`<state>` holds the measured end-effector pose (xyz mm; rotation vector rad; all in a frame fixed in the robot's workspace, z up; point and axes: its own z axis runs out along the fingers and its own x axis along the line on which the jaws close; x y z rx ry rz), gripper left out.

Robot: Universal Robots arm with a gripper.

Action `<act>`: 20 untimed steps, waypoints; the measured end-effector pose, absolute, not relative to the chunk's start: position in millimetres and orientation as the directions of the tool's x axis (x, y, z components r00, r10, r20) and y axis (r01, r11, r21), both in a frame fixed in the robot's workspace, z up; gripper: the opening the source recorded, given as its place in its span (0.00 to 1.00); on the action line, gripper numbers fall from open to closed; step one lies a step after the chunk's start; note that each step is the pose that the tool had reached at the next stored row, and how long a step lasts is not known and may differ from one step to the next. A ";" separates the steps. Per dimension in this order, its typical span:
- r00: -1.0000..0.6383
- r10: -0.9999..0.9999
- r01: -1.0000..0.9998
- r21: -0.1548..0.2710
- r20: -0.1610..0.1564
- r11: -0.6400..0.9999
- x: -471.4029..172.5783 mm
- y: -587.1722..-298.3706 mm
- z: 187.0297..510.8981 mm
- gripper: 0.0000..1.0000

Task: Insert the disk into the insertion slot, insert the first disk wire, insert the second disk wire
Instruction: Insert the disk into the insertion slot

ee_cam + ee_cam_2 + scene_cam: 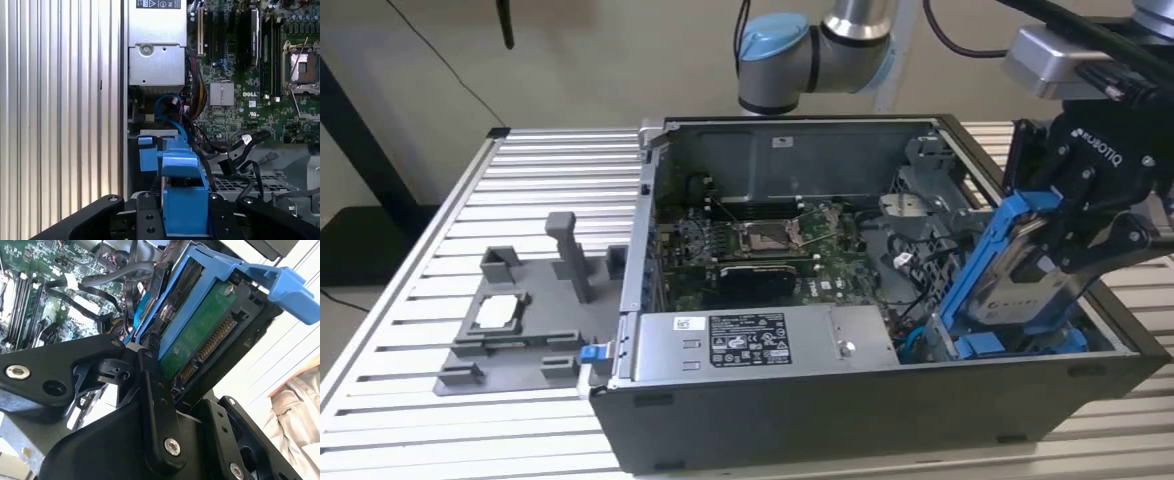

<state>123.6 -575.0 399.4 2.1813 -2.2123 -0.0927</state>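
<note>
Blue plastic framed the disk [1007,290], and your end effector [1051,250] was clamped on it, fingers pressed against it from both sides. You held it at the exterior view's right end of the black computer case [854,410]. Its long axis stood steep and leaning, with the upper end toward the exterior view's right. The lower end was down inside the case, near the grey power supply [734,345]. In the second wrist view the disk's green circuit board [200,335] and connector row faced the camera at the raised end, with one blue tab [295,295] jutting past. A grey fixture [520,320] sat well apart on the slatted tabletop [400,400].
</note>
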 end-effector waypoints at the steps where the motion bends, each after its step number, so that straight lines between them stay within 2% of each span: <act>1: -0.015 -1.000 -0.998 0.066 -0.018 0.014 123.8 -575.0 397.7 0.33; 16: -0.015 -1.000 -0.998 0.066 -0.018 0.013 124.7 -575.4 374.7 0.33; 17: -0.015 -1.000 -0.998 0.066 -0.019 0.013 124.7 -575.3 375.0 0.34; 18: -0.015 -1.000 -0.998 0.066 -0.019 0.013 124.7 -575.3 376.4 0.40; 19: -0.015 -1.000 -0.998 0.066 -0.020 0.013 124.7 -575.4 378.7 0.40; 20: -0.015 -1.000 -0.998 0.066 -0.019 0.013 124.7 -575.4 381.6 0.47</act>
